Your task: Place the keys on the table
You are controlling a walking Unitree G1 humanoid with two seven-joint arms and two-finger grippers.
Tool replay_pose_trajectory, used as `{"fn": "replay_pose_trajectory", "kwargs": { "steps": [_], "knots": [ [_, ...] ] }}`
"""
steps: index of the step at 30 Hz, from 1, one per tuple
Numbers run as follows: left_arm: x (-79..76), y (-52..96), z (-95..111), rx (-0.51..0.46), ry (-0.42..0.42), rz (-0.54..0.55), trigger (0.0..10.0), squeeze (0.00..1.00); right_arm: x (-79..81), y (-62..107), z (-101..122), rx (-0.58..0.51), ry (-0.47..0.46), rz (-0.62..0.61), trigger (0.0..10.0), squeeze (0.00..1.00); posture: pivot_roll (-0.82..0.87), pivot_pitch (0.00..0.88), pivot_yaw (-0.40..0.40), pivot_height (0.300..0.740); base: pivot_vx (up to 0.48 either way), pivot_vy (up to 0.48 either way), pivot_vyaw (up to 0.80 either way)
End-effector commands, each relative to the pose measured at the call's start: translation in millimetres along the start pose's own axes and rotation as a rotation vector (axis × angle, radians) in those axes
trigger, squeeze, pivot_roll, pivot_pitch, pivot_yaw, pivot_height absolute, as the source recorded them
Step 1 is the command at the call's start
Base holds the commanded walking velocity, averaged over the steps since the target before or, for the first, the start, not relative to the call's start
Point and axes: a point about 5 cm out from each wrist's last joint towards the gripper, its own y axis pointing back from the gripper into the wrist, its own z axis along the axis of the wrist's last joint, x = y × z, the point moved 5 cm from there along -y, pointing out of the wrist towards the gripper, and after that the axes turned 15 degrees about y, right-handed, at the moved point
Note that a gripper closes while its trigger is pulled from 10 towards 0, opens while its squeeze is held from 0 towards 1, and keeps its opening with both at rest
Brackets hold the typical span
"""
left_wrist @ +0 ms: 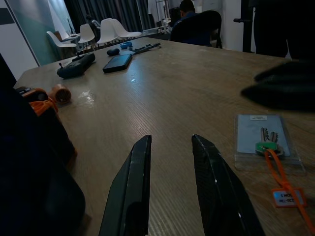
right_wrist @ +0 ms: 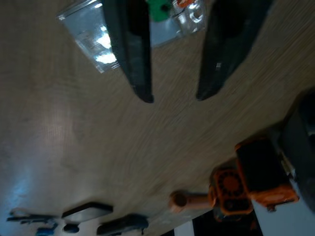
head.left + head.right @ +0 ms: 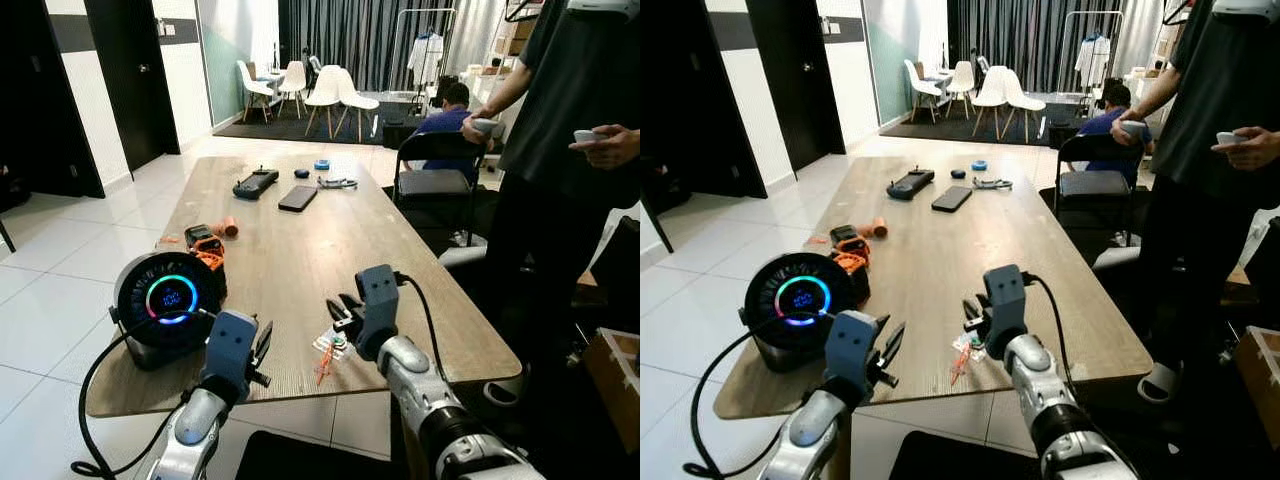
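Observation:
The keys (image 3: 333, 349), in a clear plastic pouch with an orange tag, lie flat on the wooden table (image 3: 300, 255) close to its front edge. My right gripper (image 3: 341, 311) hovers just over the pouch, open, with nothing between its fingers. In the right wrist view the pouch (image 2: 162, 19) lies on the wood behind the spread fingertips (image 2: 142, 91). My left gripper (image 3: 263, 345) is open above the front edge, left of the pouch. In the left wrist view the keys (image 1: 268, 140) lie off to one side of its fingers (image 1: 140, 162).
A round black device with a glowing ring (image 3: 168, 297) and an orange tool (image 3: 207, 246) sit at the front left. A phone (image 3: 298, 198), a controller (image 3: 256, 183) and small items lie farther back. A person (image 3: 575, 120) stands at the right by a chair (image 3: 437, 165).

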Motion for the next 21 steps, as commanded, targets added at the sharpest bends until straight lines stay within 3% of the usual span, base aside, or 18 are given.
{"fn": "replay_pose_trajectory", "kwargs": {
  "steps": [1,5,6,7,8,21],
  "knots": [
    [6.5,3.1,-4.5,0.02,-0.021,0.004,10.0,0.0,7.8,1.7,-7.5,0.018,0.007,0.026,10.0,1.0,0.01,0.072,-0.023,0.74,0.0,0.0,0.0],
    [7.9,3.7,-4.7,0.022,-0.023,0.005,10.0,0.0,10.8,2.4,-11.9,0.034,0.017,0.034,10.0,1.0,0.01,0.076,-0.024,0.74,0.0,0.0,0.0],
    [8.8,4.0,-4.8,0.022,-0.025,0.008,10.0,0.0,10.3,2.7,-14.3,0.047,0.025,0.026,10.0,0.68,0.01,0.077,-0.025,0.74,0.0,0.0,0.0],
    [8.8,4.0,-4.8,0.022,-0.025,0.008,10.0,0.0,10.3,2.7,-14.3,0.047,0.025,0.026,10.0,0.68,0.01,0.077,-0.025,0.74,0.0,0.0,0.0],
    [9.9,4.3,-5.3,0.024,-0.029,0.009,10.0,0.0,9.5,3.0,-16.7,0.059,0.031,0.019,10.0,0.0,0.01,0.077,-0.025,0.74,0.0,0.0,0.0],
    [14.8,8.0,-7.6,0.033,-0.039,0.01,10.0,0.0,25.8,5.6,-29.1,0.103,0.018,0.106,10.0,0.0,0.02,0.084,-0.026,0.74,0.0,0.0,0.0]
  ]
}}
